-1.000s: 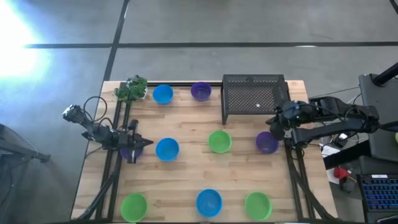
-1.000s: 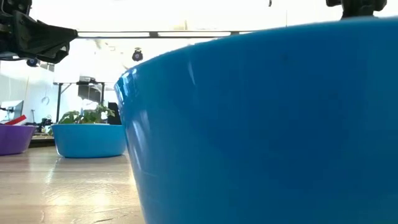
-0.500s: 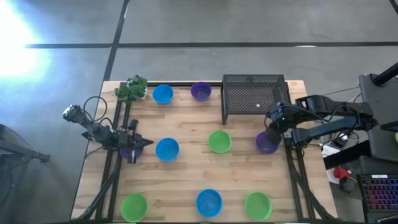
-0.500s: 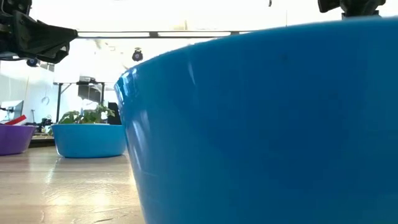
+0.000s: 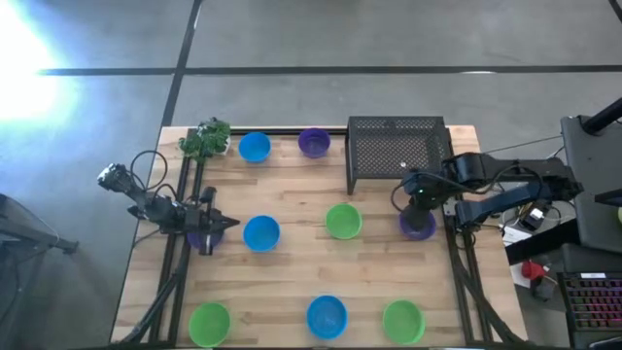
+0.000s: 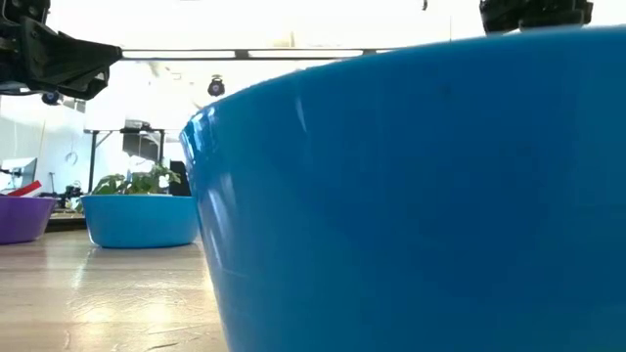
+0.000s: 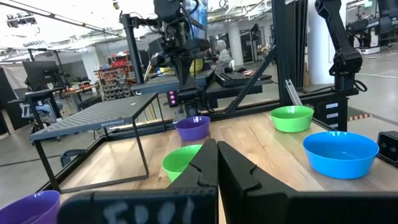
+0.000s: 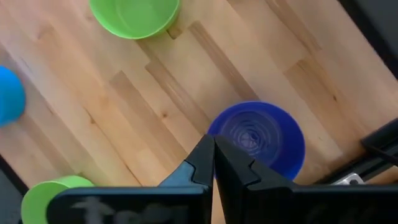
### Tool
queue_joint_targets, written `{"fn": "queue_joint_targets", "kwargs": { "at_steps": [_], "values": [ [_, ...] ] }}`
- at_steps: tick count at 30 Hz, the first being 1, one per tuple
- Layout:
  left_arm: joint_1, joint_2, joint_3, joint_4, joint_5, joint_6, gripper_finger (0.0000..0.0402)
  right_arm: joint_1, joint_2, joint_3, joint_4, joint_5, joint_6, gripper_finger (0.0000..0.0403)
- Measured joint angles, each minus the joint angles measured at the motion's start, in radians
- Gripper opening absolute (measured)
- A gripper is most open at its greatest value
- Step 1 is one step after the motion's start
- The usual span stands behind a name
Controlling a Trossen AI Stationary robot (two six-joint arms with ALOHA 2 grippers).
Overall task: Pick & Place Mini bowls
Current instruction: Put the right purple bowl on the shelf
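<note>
Right arm poised over a purple bowl

From above, the right gripper [image 5: 418, 197] hangs over the purple bowl [image 5: 417, 225] beside the mesh basket [image 5: 397, 136]. Its wrist view shows fingers [image 8: 202, 163] pressed together above that bowl [image 8: 258, 138]. Left gripper [image 7: 217, 169] likewise closed, parked table-left.

Overhead view spans the table [image 5: 292, 292]; low view crowds a blue bowl [image 6: 421, 196].

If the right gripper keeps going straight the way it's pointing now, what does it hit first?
Most likely the purple bowl by the black mesh rack. The right gripper, jaws shut, points down right over the bowl's near rim. Depth is unclear, so it might graze the rim or land just inside.
</note>
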Motion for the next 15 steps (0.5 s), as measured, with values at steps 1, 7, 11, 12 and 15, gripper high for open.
{"fn": "queue_joint_targets", "kwargs": {
  "at_steps": [1,7,11,12,15],
  "values": [
    [0.0,0.0,0.0,0.0,0.0,0.0,0.0,0.0,0.012,0.0,0.0,0.0,-0.001,0.0017],
    [0.0,0.0,0.0,0.0,0.0,0.0,0.0,0.0,0.082,-0.001,0.0,0.0,0.024,0.0059],
    [0.0,0.0,0.0,0.0,0.0,0.0,0.0,0.0,0.128,-0.01,0.001,-0.003,0.125,0.0085],
    [0.0,0.0,0.0,0.0,0.0,0.0,0.0,0.0,0.139,-0.017,0.001,-0.004,0.144,0.0089],
    [0.0,0.0,0.0,0.0,0.0,0.0,0.0,0.0,0.173,-0.042,0.002,-0.007,0.197,0.0097]
  ]
}}
